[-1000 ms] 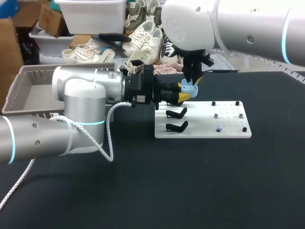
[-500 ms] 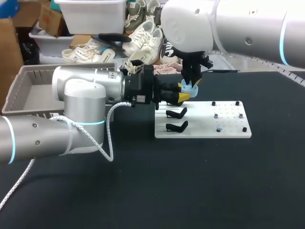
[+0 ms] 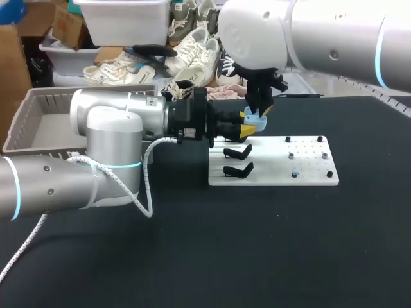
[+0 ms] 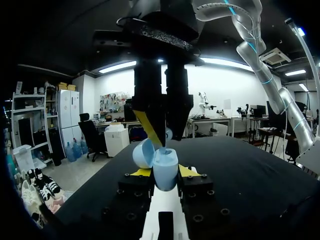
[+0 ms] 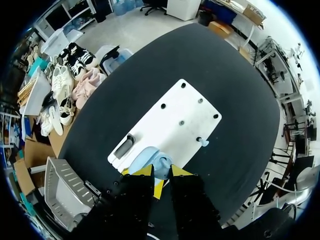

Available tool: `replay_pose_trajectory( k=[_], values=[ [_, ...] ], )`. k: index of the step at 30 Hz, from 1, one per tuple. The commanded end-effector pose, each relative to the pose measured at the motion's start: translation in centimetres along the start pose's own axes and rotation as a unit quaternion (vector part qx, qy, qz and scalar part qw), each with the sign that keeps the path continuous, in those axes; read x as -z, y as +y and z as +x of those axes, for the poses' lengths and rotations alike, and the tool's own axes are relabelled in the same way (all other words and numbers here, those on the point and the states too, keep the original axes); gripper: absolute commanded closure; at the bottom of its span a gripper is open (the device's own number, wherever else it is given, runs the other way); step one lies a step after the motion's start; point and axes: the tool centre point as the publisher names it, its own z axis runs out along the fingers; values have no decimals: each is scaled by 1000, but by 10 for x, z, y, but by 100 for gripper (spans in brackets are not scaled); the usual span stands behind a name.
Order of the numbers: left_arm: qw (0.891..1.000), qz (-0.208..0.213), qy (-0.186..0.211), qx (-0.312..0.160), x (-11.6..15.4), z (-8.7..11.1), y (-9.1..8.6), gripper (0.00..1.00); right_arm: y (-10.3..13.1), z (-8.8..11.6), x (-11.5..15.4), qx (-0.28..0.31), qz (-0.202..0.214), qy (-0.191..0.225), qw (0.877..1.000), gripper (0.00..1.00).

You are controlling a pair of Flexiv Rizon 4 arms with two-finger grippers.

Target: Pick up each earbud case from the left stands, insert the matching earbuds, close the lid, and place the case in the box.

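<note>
My left gripper (image 3: 247, 128) (image 4: 165, 172) is shut on a light-blue earbud case (image 3: 255, 122) (image 4: 165, 169), which it holds above the left part of the white board (image 3: 308, 168). The case's lid (image 4: 142, 152) stands open. My right gripper (image 3: 258, 113) (image 4: 161, 141) (image 5: 161, 172) comes down from above into the open case. It is shut on a small light-blue earbud (image 4: 168, 134). In the right wrist view the case (image 5: 149, 160) lies just ahead of the yellow tips. A second blue earbud (image 3: 295, 173) (image 5: 204, 143) sits on the board.
Three black stands (image 3: 237, 152) (image 3: 237, 170) rise from the board's left part, and black pegs dot its right part. A grey basket (image 3: 38, 122) (image 5: 62, 192) sits at the table's far left. The black tabletop (image 3: 270, 244) stretches in front.
My right gripper has shifted slightly over the case. The left arm and the case have stayed still.
</note>
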Motion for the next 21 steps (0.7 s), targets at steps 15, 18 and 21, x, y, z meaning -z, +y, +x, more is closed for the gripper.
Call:
replay_pose_trajectory(
  k=[15, 18, 21],
  values=[
    [1000, -2, -1, -1, 0, 0, -1, 100, -5, 3, 3, 39, -16, -8, 999, 100],
    [1000, -2, -1, -1, 0, 0, -1, 100, -7, 5, 4, 51, -16, -12, 999, 100],
    [1000, -2, -1, -1, 0, 0, -1, 100, -9, 5, 3, 59, -16, -13, 998, 100]
  ],
)
